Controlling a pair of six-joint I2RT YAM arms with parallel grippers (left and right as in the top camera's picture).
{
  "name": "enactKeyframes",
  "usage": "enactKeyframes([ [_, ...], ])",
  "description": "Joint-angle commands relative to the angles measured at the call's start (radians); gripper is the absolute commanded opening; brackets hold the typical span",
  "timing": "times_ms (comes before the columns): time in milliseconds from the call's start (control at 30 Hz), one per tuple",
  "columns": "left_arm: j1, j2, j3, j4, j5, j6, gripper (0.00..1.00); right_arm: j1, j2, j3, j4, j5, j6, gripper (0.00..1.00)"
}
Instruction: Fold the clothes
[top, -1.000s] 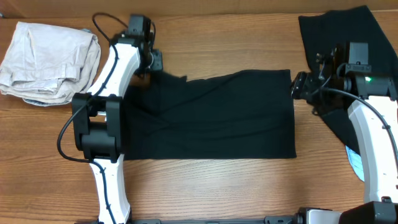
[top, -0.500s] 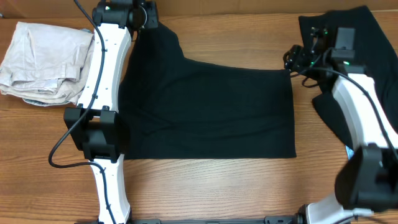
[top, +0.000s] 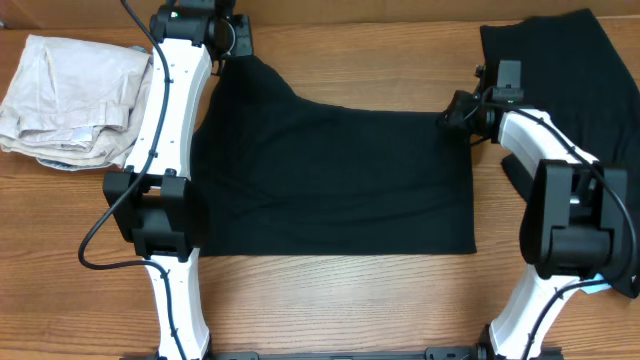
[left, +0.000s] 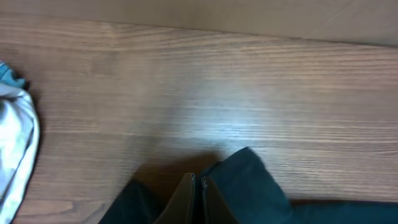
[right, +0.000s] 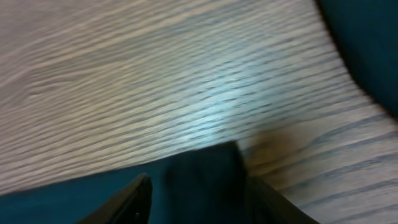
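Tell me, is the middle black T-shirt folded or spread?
Spread: the black T-shirt lies flat and wide on the table; the left end effector holds its far corner.

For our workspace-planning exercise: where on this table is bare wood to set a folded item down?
Free: the strip in front of the black T-shirt; the patch behind it between the left gripper and right gripper; the wood in front of the beige cloth pile. Crowded: the far right, covered by the black garment pile.
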Motion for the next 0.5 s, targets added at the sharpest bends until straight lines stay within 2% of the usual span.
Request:
enactKeyframes([
  [0, -0.006, -0.001, -0.006, -0.016, -0.034, 0.008, 0.04, -0.002, 0.012, 0.017, 0.014, 0.069, 0.001, 0.51],
  [167, -0.006, 0.002, -0.006, -0.039, -0.075, 0.008, 0.04, -0.003, 0.027, 0.017, 0.034, 0.104, -0.001, 0.51],
  [200, -0.006, 0.002, -0.006, -0.043, -0.08, 0.008, 0.04, -0.003, 0.028, 0.017, 0.038, 0.104, -0.003, 0.49],
  [267, -0.006, 0.002, -0.006, -0.051, -0.081, 0.008, 0.04, -0.003, 0.028, 0.017, 0.046, 0.103, -0.003, 0.38],
  [300, -0.006, 0.002, -0.006, -0.056, -0.081, 0.008, 0.04, -0.002, 0.029, 0.017, 0.048, 0.103, -0.004, 0.36],
  [467, -0.006, 0.002, -0.006, -0.072, -0.083, 0.007, 0.04, 0.003, 0.05, 0.017, 0.051, 0.103, -0.003, 0.36],
])
